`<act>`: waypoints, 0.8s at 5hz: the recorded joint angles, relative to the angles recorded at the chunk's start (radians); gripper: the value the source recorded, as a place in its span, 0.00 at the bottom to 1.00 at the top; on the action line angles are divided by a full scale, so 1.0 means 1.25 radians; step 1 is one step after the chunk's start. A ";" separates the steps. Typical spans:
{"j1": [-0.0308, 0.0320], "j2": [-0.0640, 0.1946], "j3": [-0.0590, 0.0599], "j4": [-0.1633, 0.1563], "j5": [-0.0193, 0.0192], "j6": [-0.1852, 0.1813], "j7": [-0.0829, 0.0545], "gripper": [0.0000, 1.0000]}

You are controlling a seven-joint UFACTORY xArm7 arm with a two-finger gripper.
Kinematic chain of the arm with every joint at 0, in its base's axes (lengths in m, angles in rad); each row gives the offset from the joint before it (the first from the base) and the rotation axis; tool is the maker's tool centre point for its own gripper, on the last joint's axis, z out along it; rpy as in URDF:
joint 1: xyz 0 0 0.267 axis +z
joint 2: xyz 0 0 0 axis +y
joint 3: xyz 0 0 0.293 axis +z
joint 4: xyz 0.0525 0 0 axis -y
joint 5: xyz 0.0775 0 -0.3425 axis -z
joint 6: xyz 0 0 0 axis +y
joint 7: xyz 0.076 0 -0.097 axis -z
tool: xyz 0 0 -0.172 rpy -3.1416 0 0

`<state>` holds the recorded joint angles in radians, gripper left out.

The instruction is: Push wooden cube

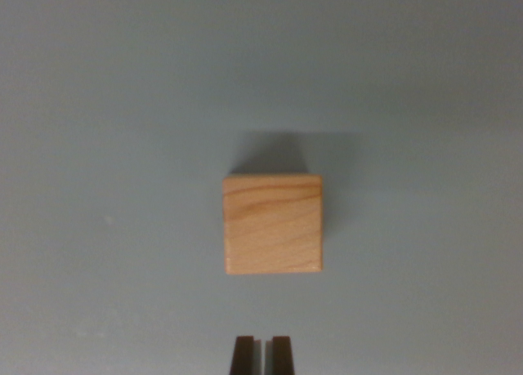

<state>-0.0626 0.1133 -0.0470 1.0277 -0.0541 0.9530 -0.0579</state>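
You see a wooden cube [274, 225] with pale, fine grain and square faces, its edges lined up with the picture, sitting mid-frame on a smooth grey table [98, 146]; your gripper [262, 354] sits just below it, apart, its dark fingers nearly together with a thin gap

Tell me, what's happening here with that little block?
A robot arm's camera looks down at a wooden cube sitting on a plain grey table. The gripper shows at the bottom edge, its jaws nearly together, with a gap of bare table between it and the cube. Nothing is touching the cube.
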 joint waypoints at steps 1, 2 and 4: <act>-0.0017 0.006 -0.002 -0.029 -0.0018 -0.035 -0.003 0.00; -0.0017 0.006 -0.002 -0.029 -0.0018 -0.035 -0.003 0.00; -0.0034 0.013 -0.005 -0.057 -0.0037 -0.069 -0.006 0.00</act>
<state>-0.0668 0.1294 -0.0532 0.9566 -0.0587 0.8669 -0.0658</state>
